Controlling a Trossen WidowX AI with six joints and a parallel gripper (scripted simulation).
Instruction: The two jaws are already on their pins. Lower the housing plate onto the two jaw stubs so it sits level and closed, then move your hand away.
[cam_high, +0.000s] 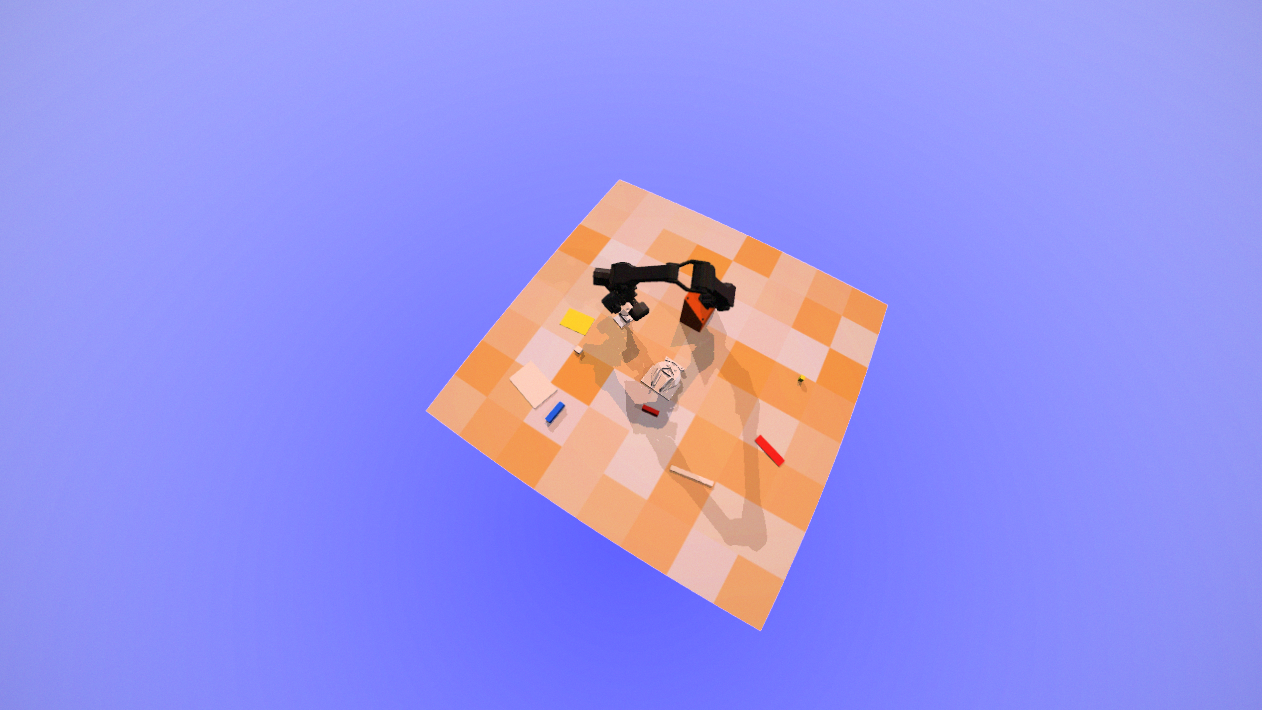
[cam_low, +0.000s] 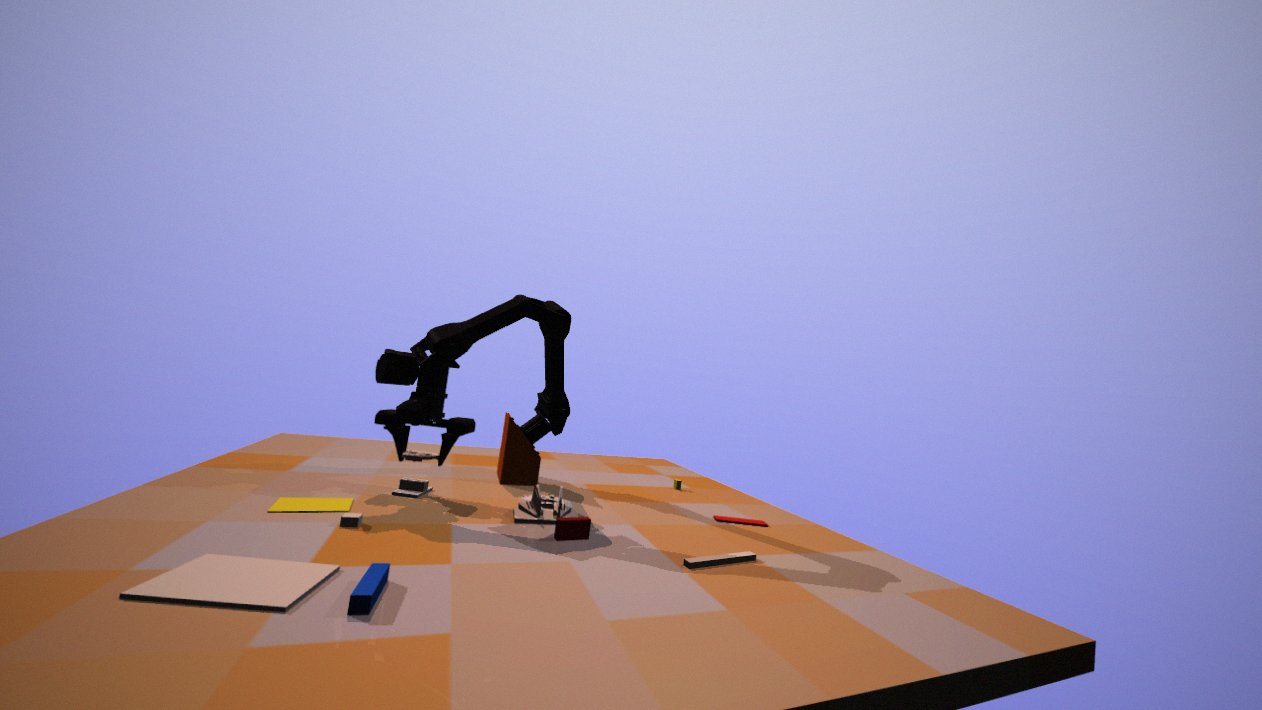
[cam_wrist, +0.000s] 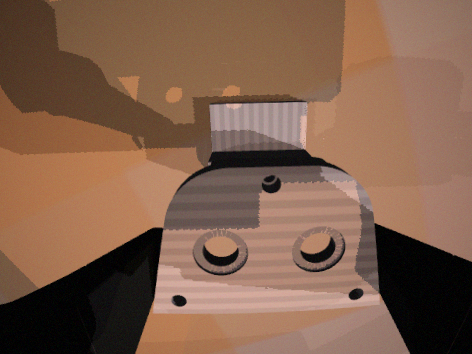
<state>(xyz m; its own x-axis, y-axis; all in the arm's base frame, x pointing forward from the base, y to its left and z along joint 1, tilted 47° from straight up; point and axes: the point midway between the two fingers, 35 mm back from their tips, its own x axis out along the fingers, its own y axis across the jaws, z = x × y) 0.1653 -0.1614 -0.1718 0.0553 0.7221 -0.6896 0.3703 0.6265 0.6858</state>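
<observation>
At 11 o'clock from the base assembly (cam_high: 663, 377), the gripper (cam_high: 625, 310) (cam_low: 421, 461) (cam_wrist: 263, 236) carries the housing plate (cam_low: 420, 455) (cam_wrist: 270, 280).
Exterior: plate raised above a small stand (cam_low: 412, 489). Wrist: jaws wide, closed on the plate's 2 sides; 2 big holes at its middle.

The pale, rounded housing plate (cam_low: 420, 455) (cam_wrist: 270, 285) hangs level, raised above the table.
</observation>
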